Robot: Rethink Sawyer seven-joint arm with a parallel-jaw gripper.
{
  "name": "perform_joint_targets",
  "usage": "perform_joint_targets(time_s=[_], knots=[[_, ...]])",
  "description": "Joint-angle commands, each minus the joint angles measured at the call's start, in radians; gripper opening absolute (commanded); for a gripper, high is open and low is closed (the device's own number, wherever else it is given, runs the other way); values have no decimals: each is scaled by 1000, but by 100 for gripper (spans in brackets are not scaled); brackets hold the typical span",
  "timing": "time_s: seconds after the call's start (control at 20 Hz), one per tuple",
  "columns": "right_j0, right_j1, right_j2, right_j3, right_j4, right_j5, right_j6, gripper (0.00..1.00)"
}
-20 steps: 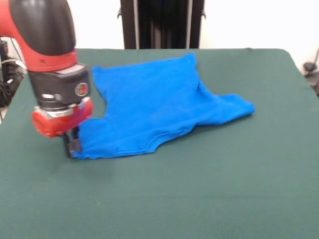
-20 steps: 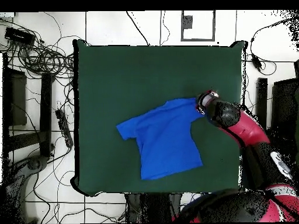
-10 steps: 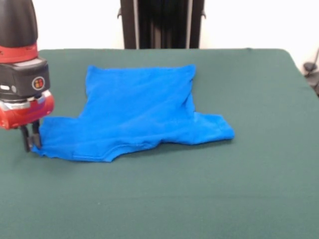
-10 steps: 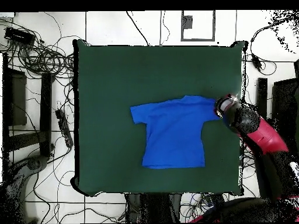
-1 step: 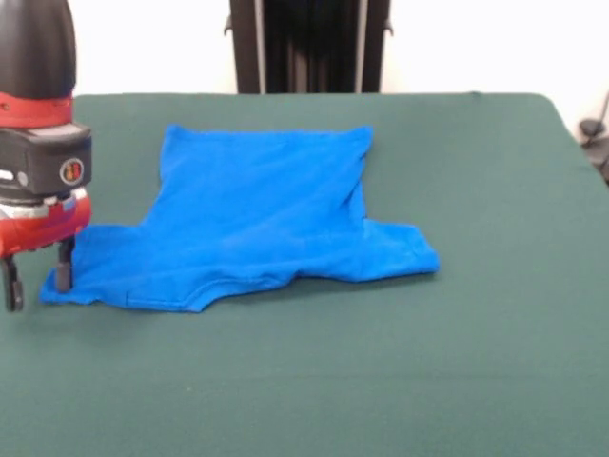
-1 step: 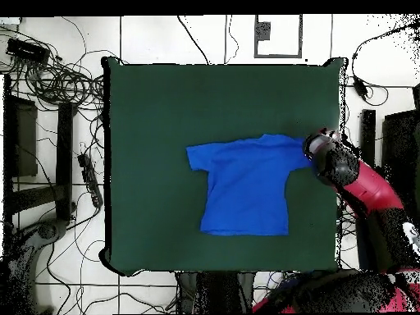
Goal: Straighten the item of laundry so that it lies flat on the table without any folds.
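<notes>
The item of laundry [image 5: 257, 214], a royal-blue T-shirt, lies spread on the green table [image 5: 457, 314] with its hem toward the far edge. One sleeve reaches right, the other left. Shallow wrinkles run near the right sleeve. My gripper [image 5: 37, 284] stands over the left sleeve's tip, open, with one finger [image 5: 11, 286] off the cloth and the other [image 5: 63, 274] at the sleeve's edge. In the overhead view the shirt [image 6: 244, 184] sits right of the table's [image 6: 164, 107] centre, and the gripper [image 6: 314, 148] is at its right sleeve, close to the table's right edge.
A black stand [image 5: 309, 46] rises behind the table's far edge. Cables [image 6: 57, 78] lie on the floor to the left of the table in the overhead view. The arm's red link [image 6: 369, 193] hangs over the table's right edge.
The gripper dragged the sleeve toward the table's side, sliding and spreading the shirt. Its fingers, shut on the sleeve before, now stand apart.
</notes>
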Motion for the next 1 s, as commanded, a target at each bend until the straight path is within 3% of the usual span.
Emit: perform_joint_targets(time_s=[0.05,0.35,0.6,1.0], knots=[[102,206,13,-74,18,-234,52,100],[93,227,-14,-83,-28,-274,-18,100],[60,85,31,22,0,-84,-35,100],[100,18,-45,61,54,139,-11,100]])
